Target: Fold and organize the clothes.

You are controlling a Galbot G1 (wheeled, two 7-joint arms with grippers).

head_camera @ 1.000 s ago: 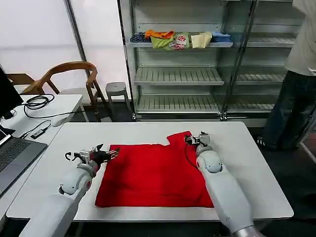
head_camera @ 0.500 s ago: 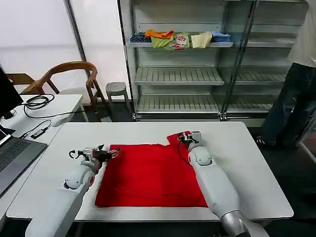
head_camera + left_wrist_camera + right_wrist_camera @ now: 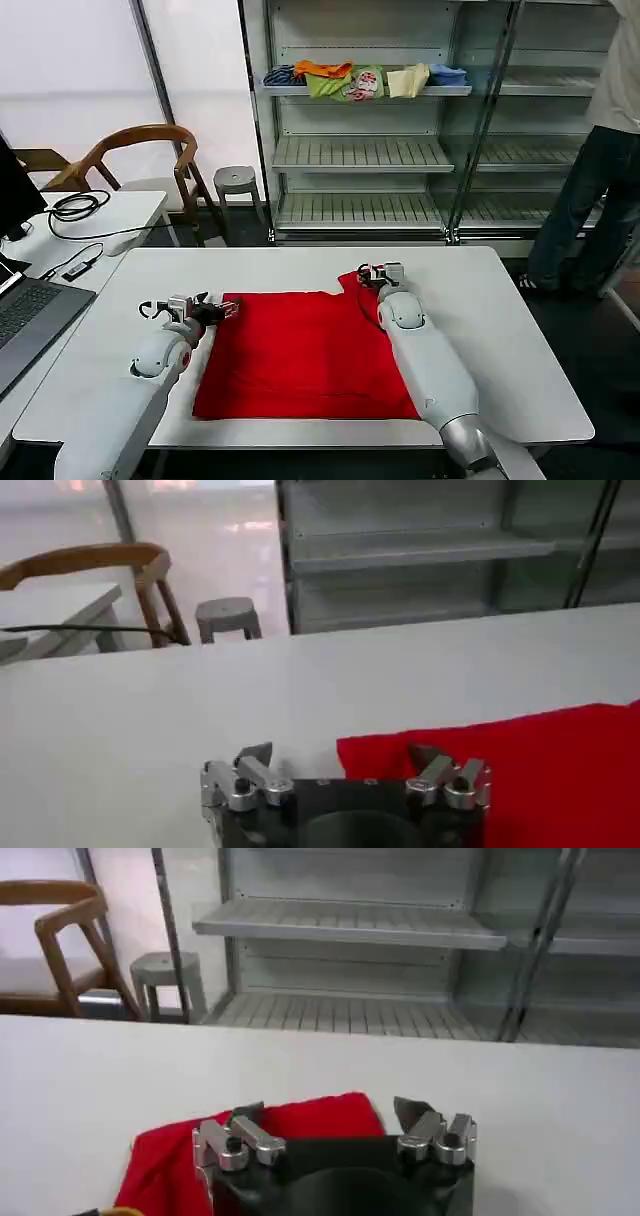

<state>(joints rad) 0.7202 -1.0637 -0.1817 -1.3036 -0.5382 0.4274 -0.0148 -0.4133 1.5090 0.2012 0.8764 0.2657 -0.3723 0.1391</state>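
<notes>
T-shirt lies on table (shelving behind), claws at its far corners.

One red T-shirt lies on one white bench. Two robot arms reach over it, each ending in one pincer: the left pincer and the right pincer, two in all, each with two fingers spread apart. One shelving unit stands behind, and its top shelf carries one row of small folded garments; the exact count of pieces cannot be told. One wooden chair and one grey stool stand beside it. One side desk bears one coiled black cable and one laptop.
</notes>
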